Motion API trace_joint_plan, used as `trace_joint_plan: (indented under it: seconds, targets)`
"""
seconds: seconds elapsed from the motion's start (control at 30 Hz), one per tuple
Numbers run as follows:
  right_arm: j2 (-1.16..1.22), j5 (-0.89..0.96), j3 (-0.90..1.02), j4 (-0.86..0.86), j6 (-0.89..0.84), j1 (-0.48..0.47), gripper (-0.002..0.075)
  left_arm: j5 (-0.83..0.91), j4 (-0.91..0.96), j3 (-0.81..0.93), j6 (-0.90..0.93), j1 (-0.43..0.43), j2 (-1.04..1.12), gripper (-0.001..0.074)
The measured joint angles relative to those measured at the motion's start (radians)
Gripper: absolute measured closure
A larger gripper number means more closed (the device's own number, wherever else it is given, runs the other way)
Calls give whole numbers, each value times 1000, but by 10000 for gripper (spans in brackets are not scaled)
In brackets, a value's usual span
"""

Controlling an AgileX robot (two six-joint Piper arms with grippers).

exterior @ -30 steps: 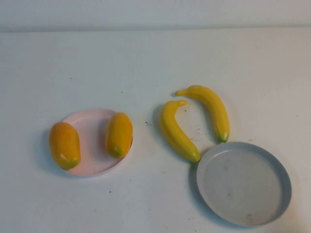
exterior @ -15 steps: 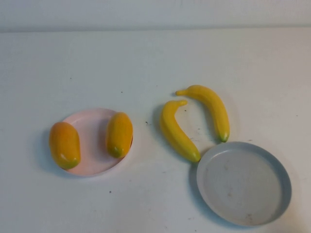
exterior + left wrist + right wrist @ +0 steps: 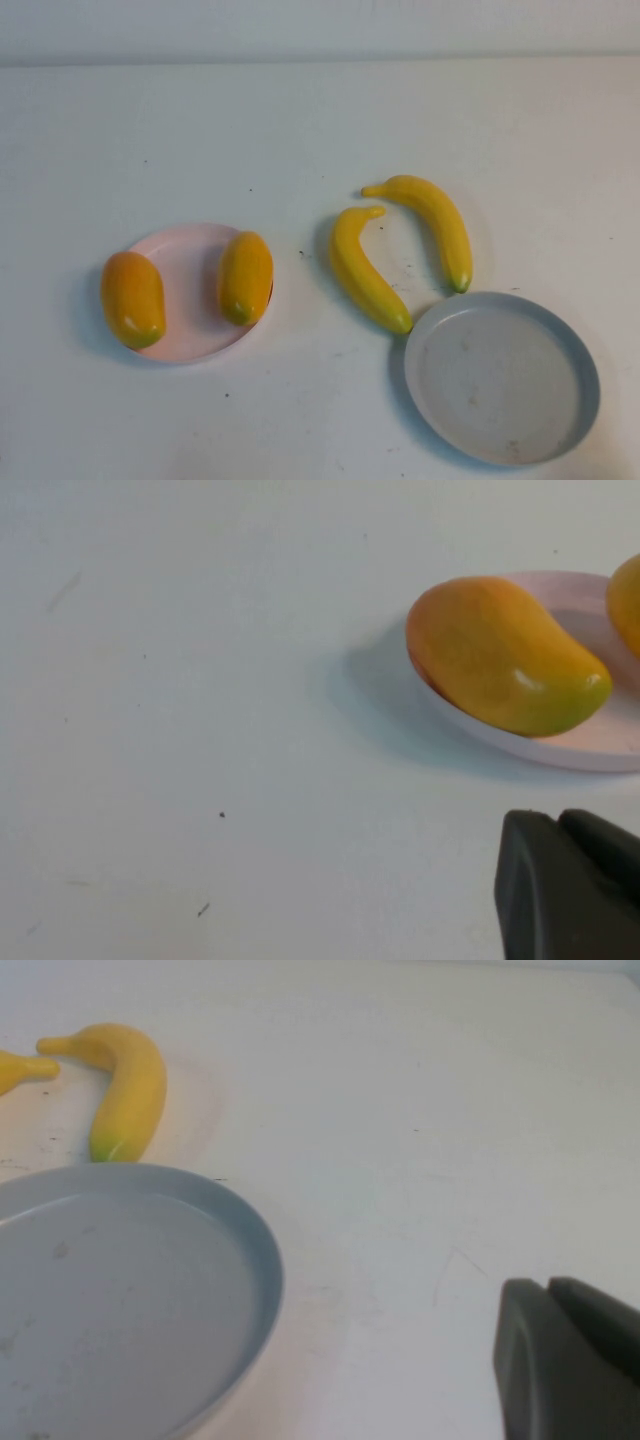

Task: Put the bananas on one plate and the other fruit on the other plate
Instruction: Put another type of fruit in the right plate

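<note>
Mangoes plated, bananas waiting

Both mangoes (image 3: pixel 190 287) rest on the pink plate (image 3: pixel 190 345); both bananas (image 3: pixel 400 250) lie beside the empty grey-blue plate (image 3: pixel 585 380). The left gripper (image 3: pixel 570 890) and right gripper (image 3: pixel 565 1360) hang low, their claws seemingly together.

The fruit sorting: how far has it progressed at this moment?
Done: both mangoes rest on the pink plate, one overhanging its rim. In hand: nothing. The left gripper is moving down beside that plate; the right gripper waits beside the grey-blue plate; neither holds anything. Left: both bananas lie on the table, and the grey-blue plate holds nothing.
</note>
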Motion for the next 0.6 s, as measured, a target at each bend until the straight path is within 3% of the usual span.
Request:
trace_joint_plan:
  seconds: [0.6]
  targets:
    - [0, 0, 0, 0, 0, 0, 743, 22, -2, 0, -2, 0, 0, 738]
